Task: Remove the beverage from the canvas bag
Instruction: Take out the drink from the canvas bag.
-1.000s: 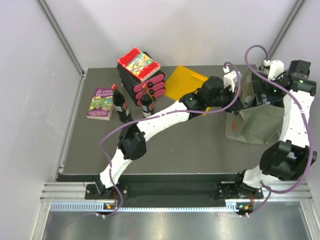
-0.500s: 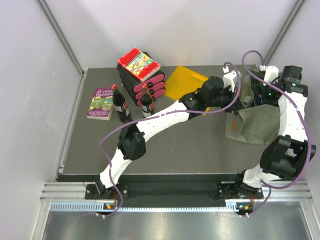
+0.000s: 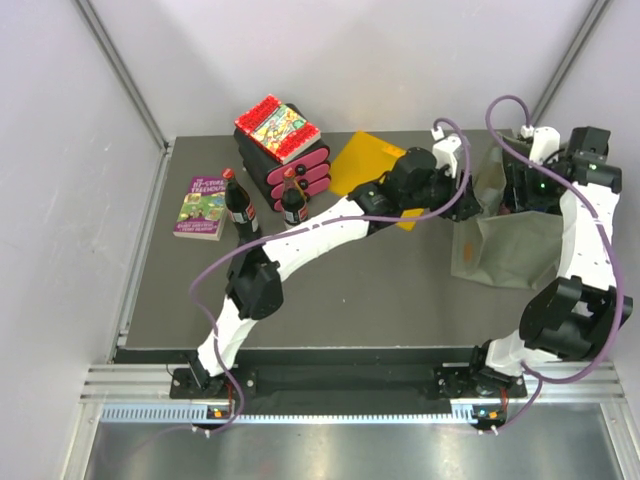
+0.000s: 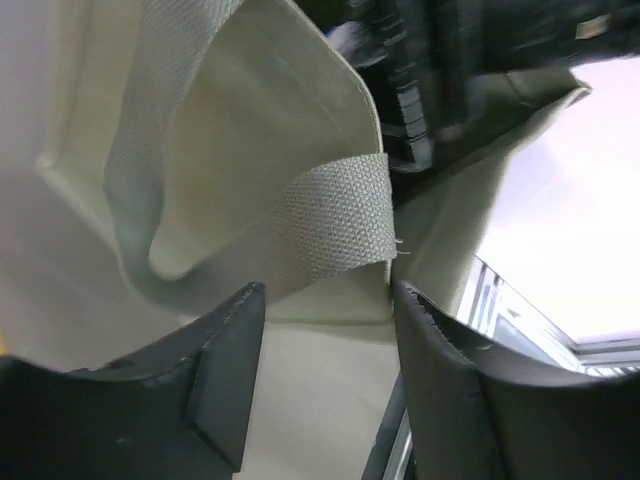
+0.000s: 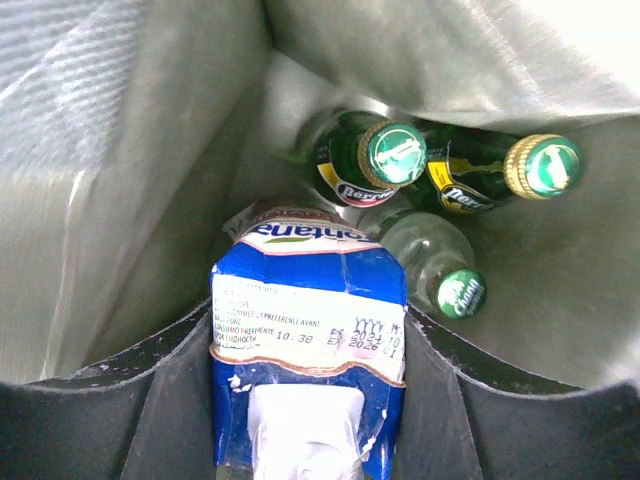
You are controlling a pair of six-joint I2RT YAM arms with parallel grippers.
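Grey table (image 3: pixel 380 290) — right gripper (image 5: pixel 308 335) inside canvas bag (image 5: pixel 140 160) clamps blue carton (image 5: pixel 305 285); left gripper (image 4: pixel 325 300) spread wide beside bag strap (image 4: pixel 330 225).

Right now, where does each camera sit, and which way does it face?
Top external: above and behind, looking down on the table; both arms show.
Left wrist: beside the canvas bag, facing its strap; two fingers show.
Right wrist: over the bag's mouth, looking down at bottles; fingers clamp a carton.
All share the bag.
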